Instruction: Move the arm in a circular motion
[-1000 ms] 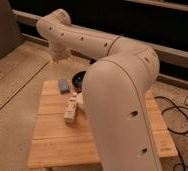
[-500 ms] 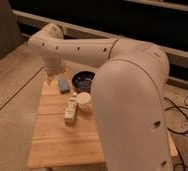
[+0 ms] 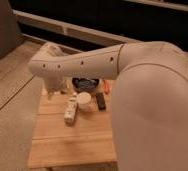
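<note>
The arm hides table's right side; gripper, far-left corner, state unclear.

**One high camera, looking down over the arm to the table**

A single view covers the scene. The camera sits high and very near the arm, and the arm's thick segment fills the right half of the frame. From there it faces forward and down, over this segment, to the wooden table. The table lies lower and further off, and its right side is hidden behind the arm. The gripper hangs at the arm's far end, over the table's far left corner. Left of the table the view takes in the floor, and at the top it reaches a dark wall.
</note>
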